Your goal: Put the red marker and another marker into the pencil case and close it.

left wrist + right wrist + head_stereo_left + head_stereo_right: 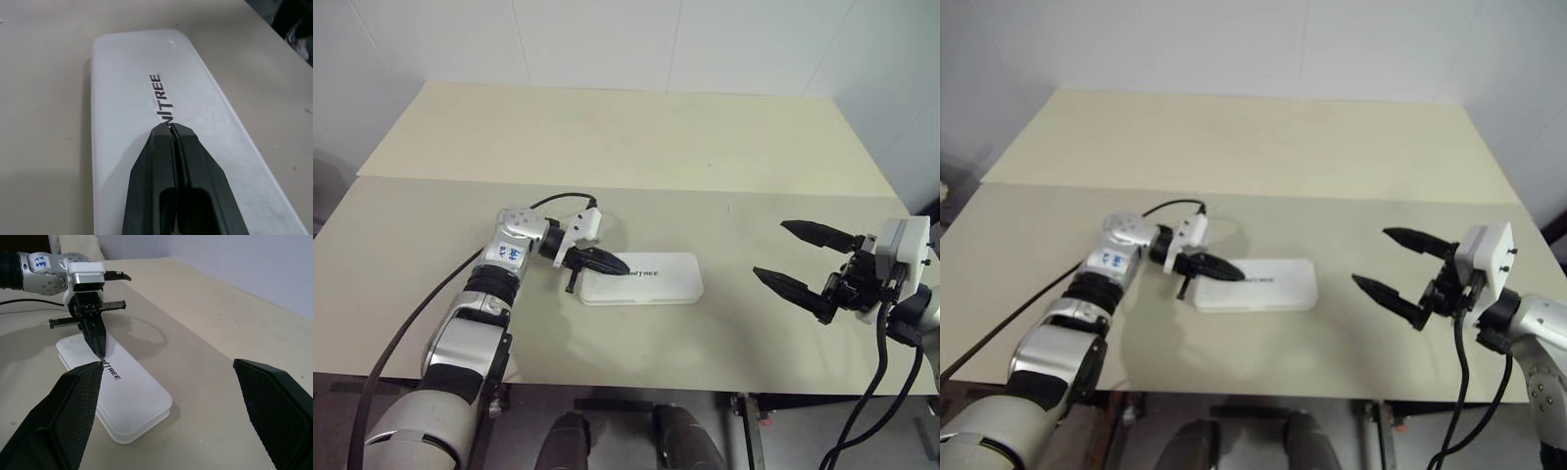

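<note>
The left end effector (619,266) had its 2 black fingers (195,181) pressed together with nothing between them. Its tip rested on, or hung just over, the lid of the case (651,282) just left of the case's middle; whether it actually touched could not be told. In the left wrist view the fingertips met right at the start of the dark lettering on the lid, where "NITREE" could be read, the first letters hidden behind the fingers. The right wrist view showed the same print running along the lid, partly covered by the left end effector and by a right finger. A small blue-and-white label with handwriting sat on the left wrist housing (512,253), too small to read.

The case, white with rounded corners, lay shut and flat on the beige worktop (607,147), near the front edge and slightly left of centre, its long side running left to right. A black cable (558,199) looped from the left wrist over the worktop behind the arm.

The right end effector (800,253) hovered above the worktop well to the right of the case, its 2 fingers spread wide apart, holding nothing and pointing towards the case.
</note>
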`<action>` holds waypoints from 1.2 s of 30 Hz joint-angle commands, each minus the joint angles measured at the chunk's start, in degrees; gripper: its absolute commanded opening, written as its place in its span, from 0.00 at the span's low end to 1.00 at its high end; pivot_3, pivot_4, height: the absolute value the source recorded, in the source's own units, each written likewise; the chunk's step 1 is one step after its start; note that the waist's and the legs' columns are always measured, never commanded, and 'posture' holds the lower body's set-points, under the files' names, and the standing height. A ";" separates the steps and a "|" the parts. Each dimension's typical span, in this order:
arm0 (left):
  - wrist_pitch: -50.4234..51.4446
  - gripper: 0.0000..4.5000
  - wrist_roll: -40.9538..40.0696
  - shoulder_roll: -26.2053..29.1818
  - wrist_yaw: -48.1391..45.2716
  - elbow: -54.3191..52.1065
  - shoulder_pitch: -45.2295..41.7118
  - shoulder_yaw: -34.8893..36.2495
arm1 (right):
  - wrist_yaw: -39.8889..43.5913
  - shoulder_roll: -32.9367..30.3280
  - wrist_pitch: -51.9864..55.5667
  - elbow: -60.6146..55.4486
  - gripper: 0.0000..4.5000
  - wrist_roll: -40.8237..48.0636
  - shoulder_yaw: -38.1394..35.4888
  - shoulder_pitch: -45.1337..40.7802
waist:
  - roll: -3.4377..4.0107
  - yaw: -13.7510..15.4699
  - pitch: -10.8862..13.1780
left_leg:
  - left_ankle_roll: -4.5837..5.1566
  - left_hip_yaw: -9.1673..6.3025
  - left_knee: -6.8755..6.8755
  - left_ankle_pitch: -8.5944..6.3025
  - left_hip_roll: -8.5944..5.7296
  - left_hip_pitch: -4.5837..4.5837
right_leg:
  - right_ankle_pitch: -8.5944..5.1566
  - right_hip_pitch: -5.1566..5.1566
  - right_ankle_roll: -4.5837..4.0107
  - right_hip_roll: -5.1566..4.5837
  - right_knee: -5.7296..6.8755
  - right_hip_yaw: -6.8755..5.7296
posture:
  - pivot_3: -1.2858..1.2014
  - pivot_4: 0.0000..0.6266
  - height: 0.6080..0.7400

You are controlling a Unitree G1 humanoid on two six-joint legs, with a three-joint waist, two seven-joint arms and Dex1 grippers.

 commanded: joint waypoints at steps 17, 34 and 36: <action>-2.24 0.01 1.03 1.08 7.77 -1.41 0.63 -1.19 | 0.35 0.02 -2.35 0.77 1.00 -0.84 1.60 -2.62 | -0.02 -0.91 -0.02 | 0.53 0.28 -0.03 0.27 0.02 0.77 | 0.21 1.25 -0.54 0.00 -1.32 0.41 | 0.52 0.24 1.00; -2.32 0.20 -22.14 1.85 11.84 -21.22 12.52 21.16 | 6.27 -1.79 -3.35 10.91 1.00 -3.23 7.25 -13.91 | -0.05 -1.38 0.01 | 0.46 0.17 -0.87 0.24 0.08 0.26 | 0.45 0.26 0.06 -0.10 -1.05 0.13 | 0.52 0.24 1.00; -1.63 0.36 -24.57 3.11 8.68 -23.69 14.84 22.01 | 7.12 -2.10 -3.49 12.07 1.00 -3.59 7.39 -14.81 | -0.05 -1.48 0.01 | 0.46 0.18 -0.84 0.24 0.07 0.26 | 0.45 0.26 0.05 -0.12 -1.03 0.13 | 0.52 0.24 1.00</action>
